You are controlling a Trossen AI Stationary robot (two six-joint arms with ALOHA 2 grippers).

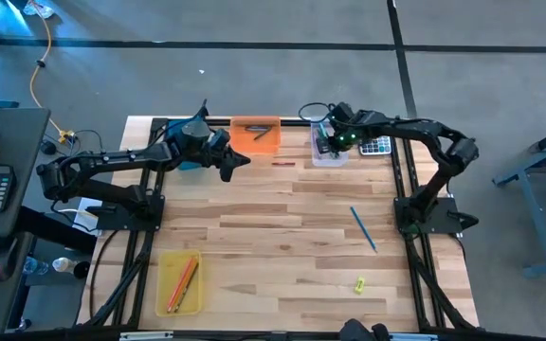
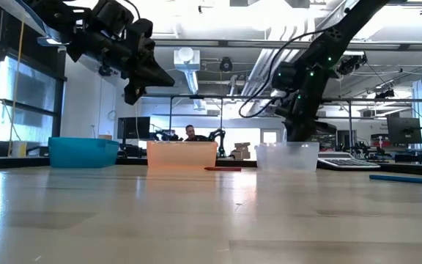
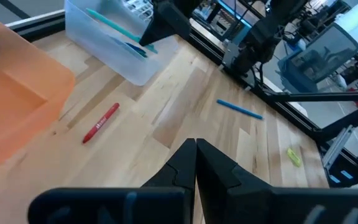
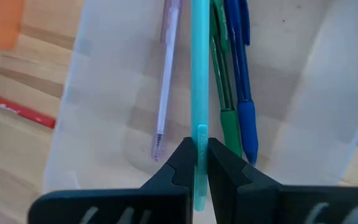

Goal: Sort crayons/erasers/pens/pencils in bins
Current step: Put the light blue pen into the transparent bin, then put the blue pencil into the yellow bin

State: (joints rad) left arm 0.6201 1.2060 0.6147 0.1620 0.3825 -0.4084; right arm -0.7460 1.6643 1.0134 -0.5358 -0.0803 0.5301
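Stationery mid-sort across four bins
Teal pen hangs over the clear bin top centre-right; red crayon beside orange bin; pencils in yellow bin lower left

Along the surface's far edge three bins stand in a row, the middle bin between the left tool and the right tool. A crayon lies just before them. A fourth bin with pencils sits near the front-left corner, a pen toward the right edge.

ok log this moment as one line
right gripper: shut on teal pen, over clear bin | left gripper: shut, empty, raised near orange bin | loose on table: red crayon, blue pen
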